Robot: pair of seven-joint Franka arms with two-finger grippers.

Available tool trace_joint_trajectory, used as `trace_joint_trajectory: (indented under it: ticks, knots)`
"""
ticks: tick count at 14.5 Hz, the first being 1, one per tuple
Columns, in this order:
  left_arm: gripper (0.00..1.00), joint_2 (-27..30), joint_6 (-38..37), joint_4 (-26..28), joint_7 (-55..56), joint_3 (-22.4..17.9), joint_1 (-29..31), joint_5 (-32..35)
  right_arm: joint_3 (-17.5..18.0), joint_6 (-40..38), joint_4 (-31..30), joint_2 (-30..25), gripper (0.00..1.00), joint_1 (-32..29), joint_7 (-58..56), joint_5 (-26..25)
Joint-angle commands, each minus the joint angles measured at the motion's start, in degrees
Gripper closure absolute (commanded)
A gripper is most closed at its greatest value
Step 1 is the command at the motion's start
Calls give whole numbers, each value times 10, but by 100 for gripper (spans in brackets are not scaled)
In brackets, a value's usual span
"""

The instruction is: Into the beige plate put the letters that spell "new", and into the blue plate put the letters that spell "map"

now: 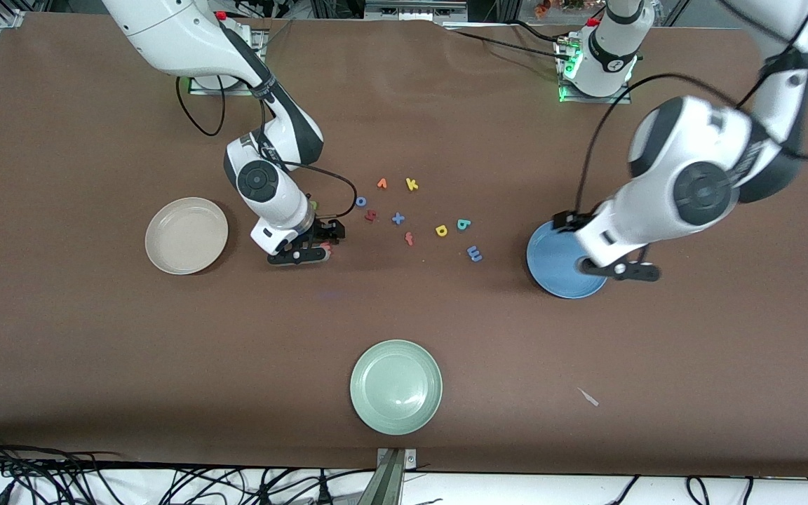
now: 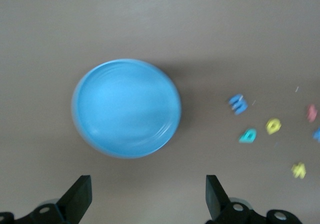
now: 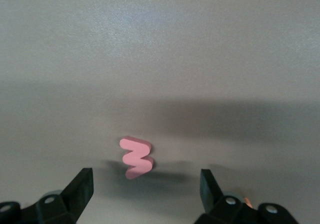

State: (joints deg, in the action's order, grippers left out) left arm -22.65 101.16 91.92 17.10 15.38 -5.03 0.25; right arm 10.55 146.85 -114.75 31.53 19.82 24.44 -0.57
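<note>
Front view: my right end effector low on tabletop between beige plate and letter cluster; green n close by, could get nudged.

Left wrist view: my left end effector wide, empty, over blue plate; blue m, teal p, yellow a just beside.

Right wrist view: fingers wide, pink w between, ungripped; tiny foam may slip or flip on closing.

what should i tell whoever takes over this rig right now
Right pincer: open, low over the table beside the beige plate, the pink w between its fingers, not gripped.
Left pincer: open, holding nothing, over the blue plate.
Both plates hold no letters. The m, p and a lie together on the table toward the blue plate; the n and e cannot be picked out near the right arm.
Done: nothing placed. Left: all the letters.
</note>
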Motion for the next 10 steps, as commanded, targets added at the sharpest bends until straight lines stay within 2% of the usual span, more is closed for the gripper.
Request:
trace_joint_trajectory:
  ticks: [1, 6, 8, 10]
  knots:
    - [0, -57, 47, -30, 125, -1, -42, -6, -1, 5, 22, 19, 15, 2, 10, -9]
    - [0, -154, 171, -25, 348, -6, -129, -8, -1, 5, 26, 23, 42, 2, 9, -14]
    - [0, -174, 200, -21, 383, -5, -126, -7, 0, 5, 27, 26, 49, 3, 9, -14]
    - [0, -184, 210, -19, 389, -6, -132, -6, 0, 5, 28, 26, 50, 3, 11, -14]
